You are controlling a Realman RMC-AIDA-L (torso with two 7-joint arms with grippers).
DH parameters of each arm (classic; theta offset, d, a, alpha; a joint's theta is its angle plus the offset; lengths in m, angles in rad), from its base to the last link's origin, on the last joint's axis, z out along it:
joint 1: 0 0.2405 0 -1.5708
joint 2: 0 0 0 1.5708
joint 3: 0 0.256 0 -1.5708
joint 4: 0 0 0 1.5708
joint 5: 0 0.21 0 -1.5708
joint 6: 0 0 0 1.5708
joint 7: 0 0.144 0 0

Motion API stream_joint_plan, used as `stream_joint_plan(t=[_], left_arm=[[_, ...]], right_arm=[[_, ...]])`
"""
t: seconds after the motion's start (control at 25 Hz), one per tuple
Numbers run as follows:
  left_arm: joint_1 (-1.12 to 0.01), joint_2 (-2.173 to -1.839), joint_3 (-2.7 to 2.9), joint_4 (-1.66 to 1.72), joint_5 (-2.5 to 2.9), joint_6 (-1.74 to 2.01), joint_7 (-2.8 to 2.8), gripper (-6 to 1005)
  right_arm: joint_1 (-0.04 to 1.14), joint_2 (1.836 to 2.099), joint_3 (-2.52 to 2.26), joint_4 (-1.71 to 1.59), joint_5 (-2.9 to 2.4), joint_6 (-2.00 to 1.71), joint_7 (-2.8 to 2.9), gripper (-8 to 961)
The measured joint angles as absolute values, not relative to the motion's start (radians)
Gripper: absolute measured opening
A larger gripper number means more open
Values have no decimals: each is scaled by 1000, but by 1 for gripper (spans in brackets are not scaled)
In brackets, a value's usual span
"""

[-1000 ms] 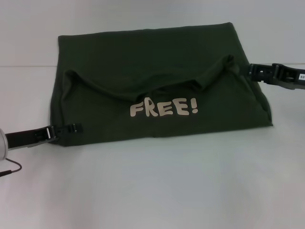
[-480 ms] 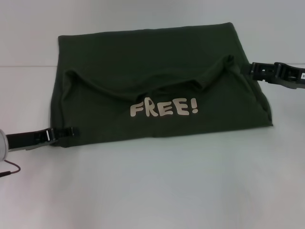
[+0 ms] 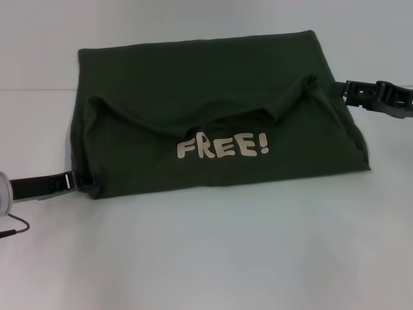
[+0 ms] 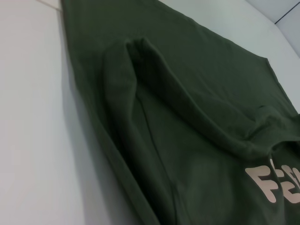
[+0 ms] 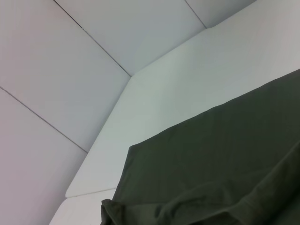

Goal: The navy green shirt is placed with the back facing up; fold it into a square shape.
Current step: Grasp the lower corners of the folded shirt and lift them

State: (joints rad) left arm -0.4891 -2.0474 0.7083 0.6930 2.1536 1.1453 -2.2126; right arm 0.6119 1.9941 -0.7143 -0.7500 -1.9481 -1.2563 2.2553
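Observation:
The navy green shirt point(image 3: 213, 116) lies on the white table, folded into a wide block. Its near part is folded over, so the pale "FREE!" lettering point(image 3: 222, 146) faces up. A raised crease runs across its middle. My left gripper point(image 3: 89, 179) is low at the shirt's near left corner, closing on the cloth. My right gripper point(image 3: 347, 94) is just off the shirt's right edge, open and empty. The shirt fills most of the left wrist view point(image 4: 187, 122). Its far corner shows in the right wrist view point(image 5: 211, 154).
The white table point(image 3: 213, 258) stretches wide in front of the shirt and on both sides. A thin cable point(image 3: 16, 229) hangs by my left arm at the near left. Pale wall panels point(image 5: 70, 61) stand behind the table.
My left gripper has stayed at the shirt's near corner. My right gripper has slid a little to the right, away from the shirt's edge. The shirt has stayed put.

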Motion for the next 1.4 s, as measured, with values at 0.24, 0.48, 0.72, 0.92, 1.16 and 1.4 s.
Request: stream_joint_plan(t=[0.24, 0.48, 0.72, 0.92, 1.16, 1.4], left_arm=[[-493, -2051, 704, 700, 2169, 1143, -2218, 276], [-502, -2023, 691, 692, 2162, 1211, -2251, 44], [-540, -1945, 598, 576, 2149, 1294, -2297, 6], [-553, -1927, 567, 554, 2147, 1302, -2326, -1], [-561, -1931, 567, 557, 2146, 1299, -2328, 0], [-566, -1938, 568, 558, 2147, 1290, -2327, 1]], right_arm=[[612, 1994, -707, -750, -1948, -1260, 2255, 678], [612, 1990, -704, -750, -1951, -1283, 2244, 678], [636, 1956, -723, -749, -2047, -1360, 2244, 677], [670, 1917, -725, -754, -2243, -1374, 2358, 678], [722, 1905, -730, -746, -2466, -1296, 2453, 677], [739, 1944, -759, -707, -2533, -1158, 2453, 676]])
